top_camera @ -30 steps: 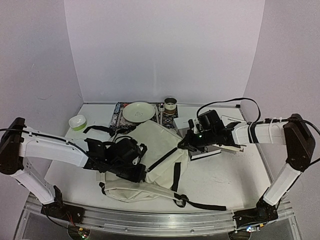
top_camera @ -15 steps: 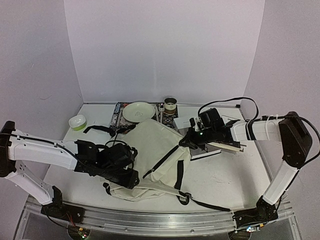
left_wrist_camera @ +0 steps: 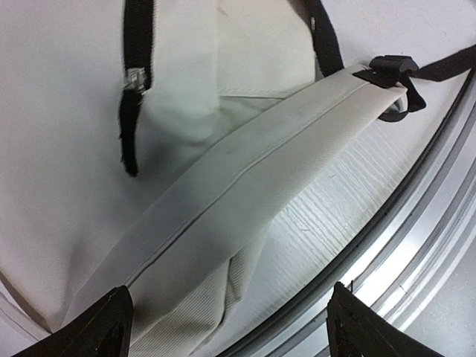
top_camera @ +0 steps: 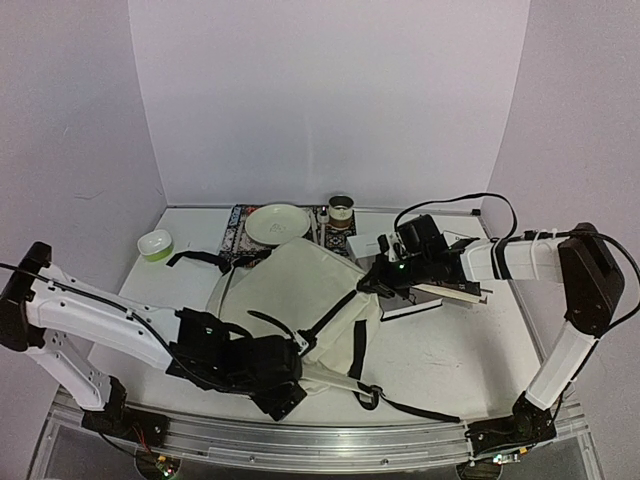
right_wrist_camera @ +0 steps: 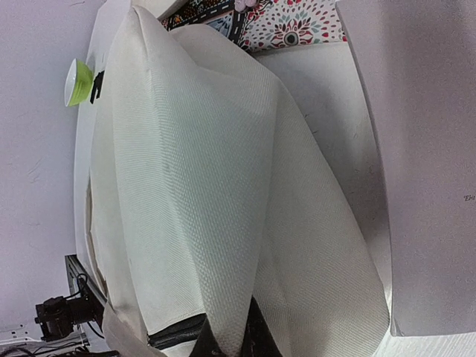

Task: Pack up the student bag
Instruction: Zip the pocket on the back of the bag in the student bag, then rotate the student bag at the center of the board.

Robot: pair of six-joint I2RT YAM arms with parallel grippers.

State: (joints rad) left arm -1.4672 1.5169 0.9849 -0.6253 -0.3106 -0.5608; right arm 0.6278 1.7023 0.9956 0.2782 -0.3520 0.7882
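Note:
The student bag (top_camera: 290,290) is a cream fabric backpack with black straps, lying in the middle of the table. My right gripper (top_camera: 372,283) is at the bag's right edge. In the right wrist view my right gripper (right_wrist_camera: 232,343) is shut on a raised fold of the bag (right_wrist_camera: 186,149). My left gripper (top_camera: 285,395) is open at the bag's near edge, close to the table's front rail. In the left wrist view my left gripper (left_wrist_camera: 234,327) hovers wide over a cream padded strap (left_wrist_camera: 245,178) of the bag, gripping nothing.
A flat white book (top_camera: 440,295) lies under the right arm. At the back stand a pale plate (top_camera: 278,222), a green bowl (top_camera: 155,243), a small can (top_camera: 341,210), a white box (top_camera: 362,245) and a patterned mat (top_camera: 240,225). A metal rail (top_camera: 300,440) runs along the front edge.
My left gripper has opened, let go of the bag and moved right and toward the front rail. The bag's near side has dropped flatter. The right gripper has kept its grip.

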